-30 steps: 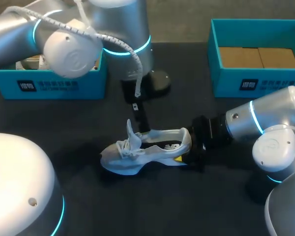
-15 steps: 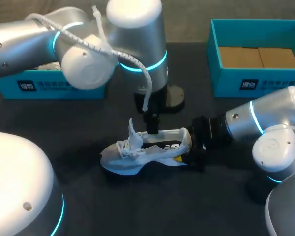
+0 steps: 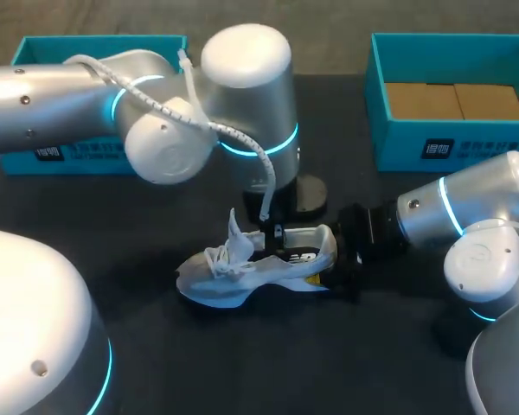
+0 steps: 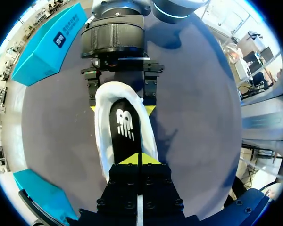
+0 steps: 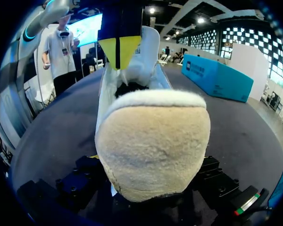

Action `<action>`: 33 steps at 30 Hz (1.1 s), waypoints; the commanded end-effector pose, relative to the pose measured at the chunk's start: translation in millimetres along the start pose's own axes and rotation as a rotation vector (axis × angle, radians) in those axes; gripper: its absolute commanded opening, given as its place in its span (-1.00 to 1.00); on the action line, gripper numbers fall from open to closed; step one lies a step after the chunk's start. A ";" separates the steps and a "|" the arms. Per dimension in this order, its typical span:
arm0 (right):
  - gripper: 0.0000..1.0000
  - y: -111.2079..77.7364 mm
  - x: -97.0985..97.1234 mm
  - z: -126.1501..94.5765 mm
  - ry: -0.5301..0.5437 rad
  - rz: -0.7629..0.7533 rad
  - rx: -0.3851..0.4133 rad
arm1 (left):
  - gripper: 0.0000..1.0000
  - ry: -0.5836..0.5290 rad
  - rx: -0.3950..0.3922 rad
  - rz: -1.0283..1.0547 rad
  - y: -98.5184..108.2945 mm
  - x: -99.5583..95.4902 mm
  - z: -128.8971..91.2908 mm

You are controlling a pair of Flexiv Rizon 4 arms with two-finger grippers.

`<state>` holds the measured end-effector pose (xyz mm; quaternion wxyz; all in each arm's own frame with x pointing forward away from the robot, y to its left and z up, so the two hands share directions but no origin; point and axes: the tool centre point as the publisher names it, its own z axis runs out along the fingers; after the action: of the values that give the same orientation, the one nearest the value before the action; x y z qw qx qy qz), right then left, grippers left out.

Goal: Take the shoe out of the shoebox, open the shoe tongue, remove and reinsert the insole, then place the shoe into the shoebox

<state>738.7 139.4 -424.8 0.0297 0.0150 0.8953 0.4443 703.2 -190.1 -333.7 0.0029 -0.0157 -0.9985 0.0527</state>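
Note:
A white shoe (image 3: 242, 268) stands upright mid-table, laces and raised tongue (image 3: 234, 232) to the left, heel to the right. My right gripper (image 3: 326, 259) holds the heel, one yellow tip on each side; the heel (image 5: 153, 141) fills the right wrist view. My left gripper (image 4: 140, 159) points down into the shoe's opening (image 3: 275, 235). Its yellow tips are pressed together above the black insole (image 4: 126, 125). Two teal boxes stand at the back left (image 3: 69, 154) and back right (image 3: 454, 147).
The right teal box holds brown cardboard pieces (image 3: 454, 99). My left arm's big elbow (image 3: 169, 147) hangs over part of the left box. The dark table (image 3: 329, 346) in front of the shoe is bare.
My left arm has swung right and down to the shoe, and its gripper has gone from wide open to shut inside the opening. Shoe and right arm have stayed put.

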 end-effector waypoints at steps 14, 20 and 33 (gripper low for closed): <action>-1.00 -1.1 1.5 4.0 -0.002 0.000 0.001 | -1.00 0.005 -0.014 0.000 -8.5 -3.0 5.6; -1.00 -1.1 1.5 4.0 -0.002 0.000 0.001 | -1.00 0.038 -0.014 0.021 -13.0 -6.3 17.5; -1.00 -1.1 1.5 4.0 -0.002 0.000 0.001 | -1.00 0.067 -0.005 0.036 -15.8 -10.8 41.7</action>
<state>738.7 139.4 -424.8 0.0297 0.0150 0.8953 0.4443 710.7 -204.4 -365.7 0.0303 -0.0337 -0.9976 0.0520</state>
